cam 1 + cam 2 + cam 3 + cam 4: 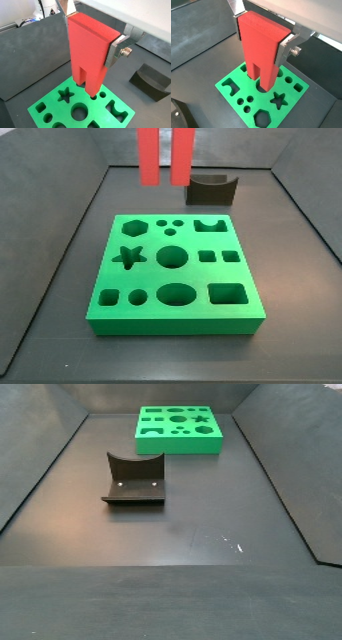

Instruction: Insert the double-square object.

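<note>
The double-square object (87,57) is a tall red block with two square legs pointing down. My gripper (91,37) is shut on its upper body, with the silver fingers (115,52) on both sides. Both wrist views show it (261,57) in my gripper (262,40), hanging above the green board (59,106) without touching it. In a side view only the two red legs (164,156) show, hanging over the far edge of the board (150,276); the gripper is above that frame. The board has a pair of small square holes (211,256).
The dark fixture (211,188) stands on the floor beyond the board; it also shows in a wrist view (150,82). In a side view it (134,481) sits in front of the green board (178,446). Dark walls enclose the floor.
</note>
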Tool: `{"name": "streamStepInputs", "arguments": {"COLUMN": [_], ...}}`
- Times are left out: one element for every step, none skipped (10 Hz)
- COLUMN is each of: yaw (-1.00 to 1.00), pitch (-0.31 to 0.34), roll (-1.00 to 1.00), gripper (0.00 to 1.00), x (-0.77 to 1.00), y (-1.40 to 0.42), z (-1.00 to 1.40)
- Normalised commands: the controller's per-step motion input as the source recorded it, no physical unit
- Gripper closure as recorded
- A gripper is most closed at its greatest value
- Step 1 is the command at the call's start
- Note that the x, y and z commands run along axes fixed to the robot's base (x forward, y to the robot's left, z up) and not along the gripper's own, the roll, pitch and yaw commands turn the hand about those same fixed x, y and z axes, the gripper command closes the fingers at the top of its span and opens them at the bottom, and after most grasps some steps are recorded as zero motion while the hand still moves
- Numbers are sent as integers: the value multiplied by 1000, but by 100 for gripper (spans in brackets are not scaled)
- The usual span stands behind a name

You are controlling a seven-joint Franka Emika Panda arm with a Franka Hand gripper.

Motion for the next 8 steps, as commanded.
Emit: {"name": "streamStepInputs", "arguments": {"yaw": [-29,0,0,0,0,0,0,-46], "pitch": [4,11,13,11,11,19,29,31], "roll": [146,120,93,91,77,73,16,0], "gripper": [100,100,100,100,100,100,100,100], "x": [914,986,1000,1000,1000,1000,1000,1000], "y": [-343,-377,-389,-377,-340,-283,-211,-120], "z": [-894,-834,-786,-783,-731,-623,-303,-169]}}
